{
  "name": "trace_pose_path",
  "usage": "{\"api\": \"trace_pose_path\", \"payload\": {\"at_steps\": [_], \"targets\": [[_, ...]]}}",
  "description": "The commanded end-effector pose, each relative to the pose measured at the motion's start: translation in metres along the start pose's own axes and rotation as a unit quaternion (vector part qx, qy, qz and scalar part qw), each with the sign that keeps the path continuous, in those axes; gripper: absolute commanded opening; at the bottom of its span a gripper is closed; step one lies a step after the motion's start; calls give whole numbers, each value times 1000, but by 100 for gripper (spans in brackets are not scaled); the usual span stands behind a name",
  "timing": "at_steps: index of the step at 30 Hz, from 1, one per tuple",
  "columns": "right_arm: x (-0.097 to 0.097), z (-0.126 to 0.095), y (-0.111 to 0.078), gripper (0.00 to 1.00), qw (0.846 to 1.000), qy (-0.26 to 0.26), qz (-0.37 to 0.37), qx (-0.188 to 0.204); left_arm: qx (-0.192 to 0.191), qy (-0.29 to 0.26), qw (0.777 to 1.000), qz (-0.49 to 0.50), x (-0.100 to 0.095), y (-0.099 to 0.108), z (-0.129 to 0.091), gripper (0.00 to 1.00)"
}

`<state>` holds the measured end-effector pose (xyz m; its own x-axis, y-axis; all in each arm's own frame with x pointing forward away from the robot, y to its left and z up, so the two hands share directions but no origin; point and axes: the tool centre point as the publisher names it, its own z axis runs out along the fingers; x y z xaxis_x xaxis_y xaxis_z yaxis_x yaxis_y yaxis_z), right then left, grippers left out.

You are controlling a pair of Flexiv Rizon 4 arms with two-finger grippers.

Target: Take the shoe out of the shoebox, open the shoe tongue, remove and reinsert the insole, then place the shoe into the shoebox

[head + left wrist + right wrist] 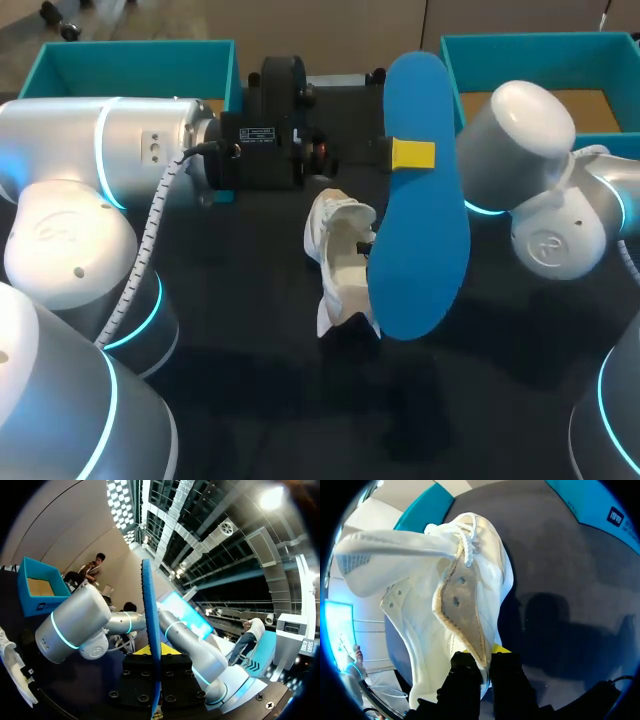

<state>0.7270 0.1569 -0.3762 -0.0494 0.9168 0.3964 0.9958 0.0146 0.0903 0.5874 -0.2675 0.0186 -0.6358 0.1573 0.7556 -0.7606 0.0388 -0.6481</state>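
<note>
Left hand pinches blue insole; shoebox print illegible.

We see a dark table bearing two teal boxes: the left box beyond-left of the shoe, the right box beyond-right.

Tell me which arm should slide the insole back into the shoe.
Left. The left gripper holds the blue insole by the shoe; the right gripper is clamped on the shoe's edge, probably steadying it.
</note>
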Motion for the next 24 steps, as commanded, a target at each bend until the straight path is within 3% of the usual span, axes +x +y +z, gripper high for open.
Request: {"api": "trace_pose_path", "payload": {"at_steps": [1,10,19,20,21,24], "targets": [[10,9,-3,0,1000,-5,6,-7,1,-1,1000,0,0,2,1,0],[10,28,-10,0,999,-23,18,-12,1,-1,1000,0,0,2,1,0],[7,34,-11,0,999,-19,26,-18,1,-1,1000,0,0,2,1,0],[9,31,-11,14,999,-16,24,-18,1,-1,1000,0,0,2,1,0],[9,29,-11,40,999,-15,24,-18,1,-1,1000,0,0,2,1,0],[12,20,-10,67,999,-9,23,-20,1,-1,1000,0,0,2,1,0]]}}
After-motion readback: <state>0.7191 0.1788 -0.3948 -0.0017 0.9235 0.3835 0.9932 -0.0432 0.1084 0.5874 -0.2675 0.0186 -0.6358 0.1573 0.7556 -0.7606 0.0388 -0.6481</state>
